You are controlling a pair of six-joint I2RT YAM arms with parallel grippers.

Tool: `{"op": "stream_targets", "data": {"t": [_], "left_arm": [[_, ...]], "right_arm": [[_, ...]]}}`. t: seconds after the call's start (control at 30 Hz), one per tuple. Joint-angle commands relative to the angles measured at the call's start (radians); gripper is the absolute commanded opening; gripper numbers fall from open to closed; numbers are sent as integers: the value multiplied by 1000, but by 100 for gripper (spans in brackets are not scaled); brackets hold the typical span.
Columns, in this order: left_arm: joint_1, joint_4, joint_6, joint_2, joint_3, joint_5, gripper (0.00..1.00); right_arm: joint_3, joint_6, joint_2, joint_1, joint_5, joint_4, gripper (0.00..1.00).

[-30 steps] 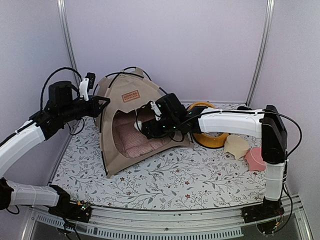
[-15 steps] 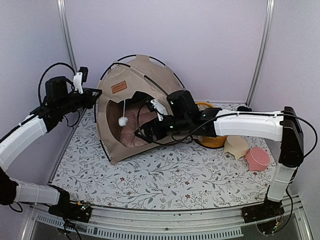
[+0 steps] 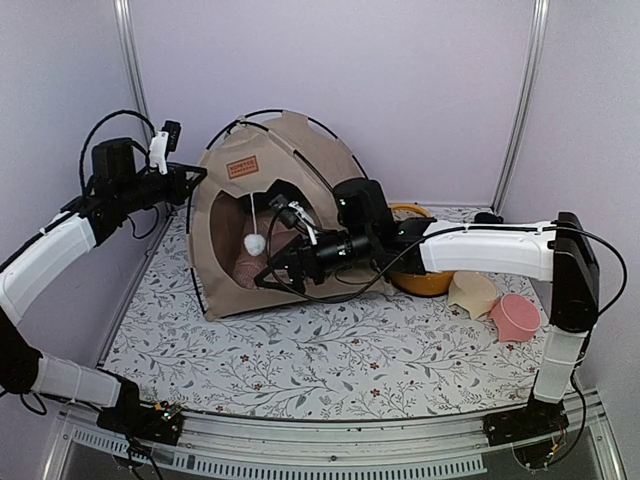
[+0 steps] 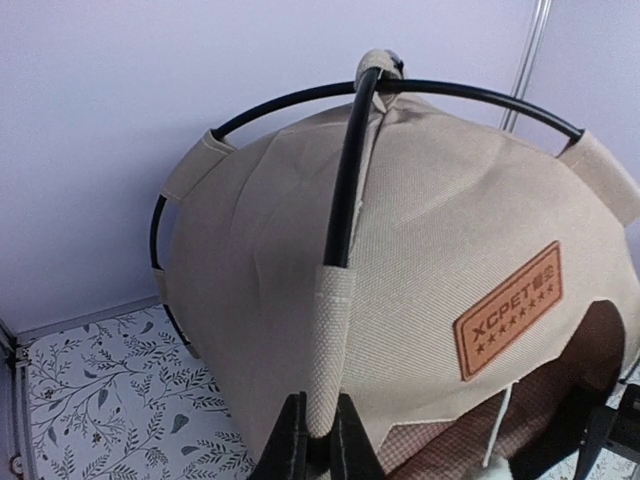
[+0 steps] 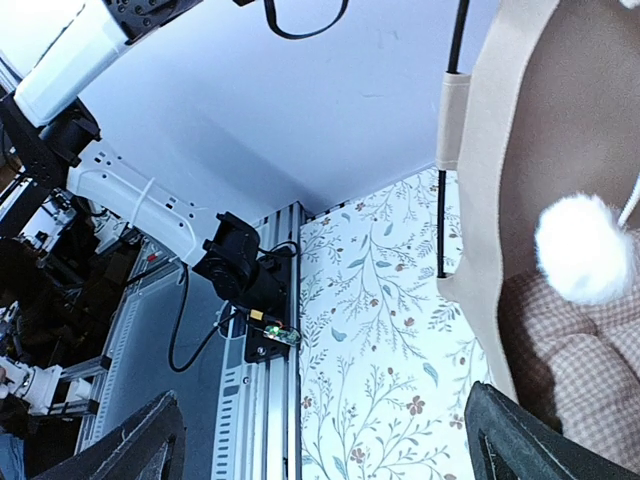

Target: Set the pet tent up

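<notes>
One pole sleeve (image 4: pixel 330 340) of the pet tent (image 3: pixel 300 170), standing at the surface's (image 3: pixel 350 350) far left, is being pinched by the left pincer (image 4: pixel 318 440), while the right pincer (image 3: pixel 272 270) is gaping empty at the doorway (image 3: pixel 228 240).

One pet tent (image 3: pixel 300 160), two black poles (image 4: pixel 345 170), one brown label (image 4: pixel 507 310) and one white pom-pom (image 5: pixel 585 247) are counted ahead of the left gripper (image 4: pixel 318 440). One checked cushion (image 5: pixel 570 360) is seen before the right gripper (image 5: pixel 320 455); behind it, one yellow stand (image 3: pixel 430 284), one pink bowl (image 3: pixel 517 318), one cream piece (image 3: pixel 472 292).

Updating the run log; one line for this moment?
left gripper: shut on pet tent sleeve | right gripper: open at doorway | tent: upright
</notes>
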Motion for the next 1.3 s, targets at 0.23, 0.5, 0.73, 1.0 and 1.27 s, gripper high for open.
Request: {"op": "stream_targets", "data": {"t": [0.23,0.5,0.73,1.0,1.27], "left_arm": [[-61,72,13,-136,-84,-142,6],[58,174,112,-128,-142,-202,14],[230,199,50,-1,-46,98,13],[143,71,-16,-53,13,83,44],[-104,-85,-113,-254,-80,-170,56]], "right_arm": [[135,76,128,15,-187,94,99],[98,67,59,22,-157,80,99],[48,-27,-61,13,112,-42,99],[-136,-11,-227,-159,274,-39,99],[-178,37,-146,-301,218,-16,99]]}}
